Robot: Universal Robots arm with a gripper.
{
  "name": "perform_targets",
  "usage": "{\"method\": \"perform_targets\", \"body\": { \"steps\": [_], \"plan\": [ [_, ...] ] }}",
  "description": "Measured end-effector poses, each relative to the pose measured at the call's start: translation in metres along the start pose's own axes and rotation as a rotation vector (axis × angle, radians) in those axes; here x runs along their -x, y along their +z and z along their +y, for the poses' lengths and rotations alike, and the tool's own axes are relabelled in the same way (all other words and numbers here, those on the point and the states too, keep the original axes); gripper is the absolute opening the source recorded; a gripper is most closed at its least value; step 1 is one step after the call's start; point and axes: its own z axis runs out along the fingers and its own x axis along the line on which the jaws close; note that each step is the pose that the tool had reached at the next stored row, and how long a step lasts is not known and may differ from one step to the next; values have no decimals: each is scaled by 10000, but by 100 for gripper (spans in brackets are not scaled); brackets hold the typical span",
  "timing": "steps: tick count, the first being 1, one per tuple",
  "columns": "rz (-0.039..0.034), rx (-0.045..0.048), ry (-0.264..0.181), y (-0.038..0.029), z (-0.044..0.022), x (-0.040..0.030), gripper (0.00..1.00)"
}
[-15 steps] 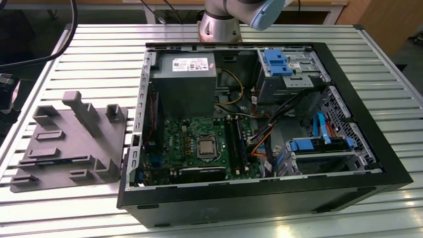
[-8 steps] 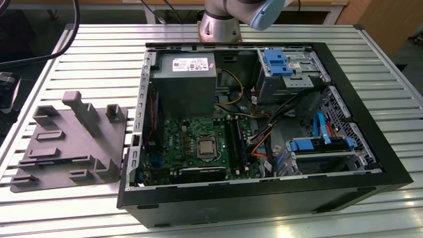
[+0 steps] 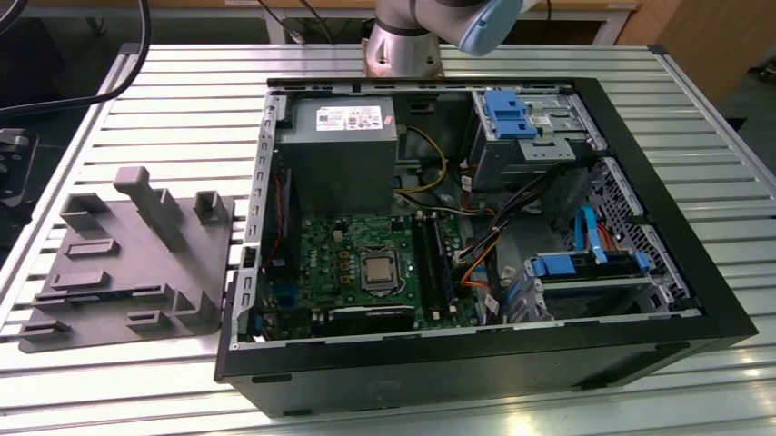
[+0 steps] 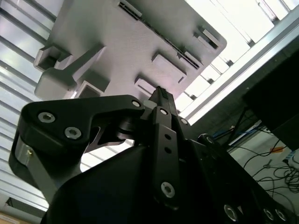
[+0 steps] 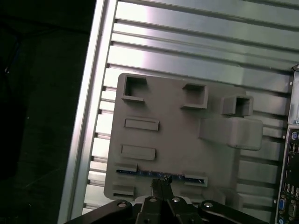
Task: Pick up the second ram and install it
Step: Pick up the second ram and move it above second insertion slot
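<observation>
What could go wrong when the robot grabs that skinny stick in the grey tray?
1. The end effector hovers shut above the second ram. If it came down like that, it could knock the stick instead of gripping it.
2. The ram stands thin on edge in the grey tray, so a slightly off-centre grip might tilt or jam it.

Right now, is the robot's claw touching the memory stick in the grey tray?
Apart. In the first wrist view the claw hangs over the memory stick; the exterior view shows the grey tray with nothing reaching it.
</observation>
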Motion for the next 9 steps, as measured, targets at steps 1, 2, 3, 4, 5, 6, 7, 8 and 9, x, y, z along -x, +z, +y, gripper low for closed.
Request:
{"method": "perform_targets", "body": {
  "steps": [1,2,3,4,5,6,7,8,9],
  "plan": [
    [6,2,-121,0,0,0,11],
    [11,5,-234,0,0,0,11],
    [16,8,-358,0,0,0,11],
    [21,11,-483,0,0,0,11],
    [27,14,-598,0,0,0,11],
    [32,17,-712,0,0,0,11],
    [37,20,-828,0,0,0,11],
    [43,22,-960,0,0,0,11],
    [48,25,-1083,0,0,0,11]
  ]
}}
